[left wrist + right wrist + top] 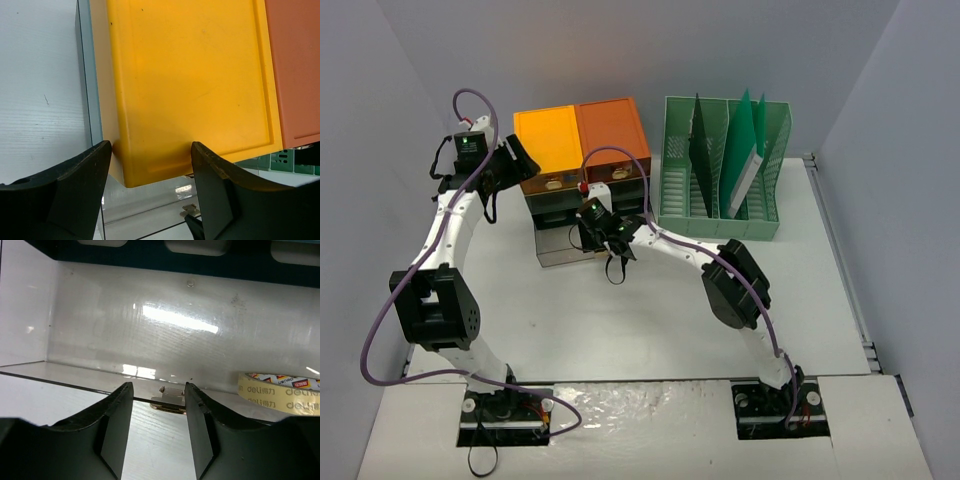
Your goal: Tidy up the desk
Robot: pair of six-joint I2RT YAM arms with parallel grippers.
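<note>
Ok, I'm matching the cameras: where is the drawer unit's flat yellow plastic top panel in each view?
Top external: yellow panel, upper centre, left of the orange plastic panel.
Left wrist: fills the middle.
Right wrist: not in it.
Shared landmark: the clear plastic open drawer, in all three.

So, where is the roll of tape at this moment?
In the right wrist view, the tape roll lies inside the open clear drawer, at the far right, just right of the right tool.

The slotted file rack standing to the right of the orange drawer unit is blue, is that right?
No: the file rack is green, not blue, as the top external view shows. It does stand right of the orange drawer unit.
</note>
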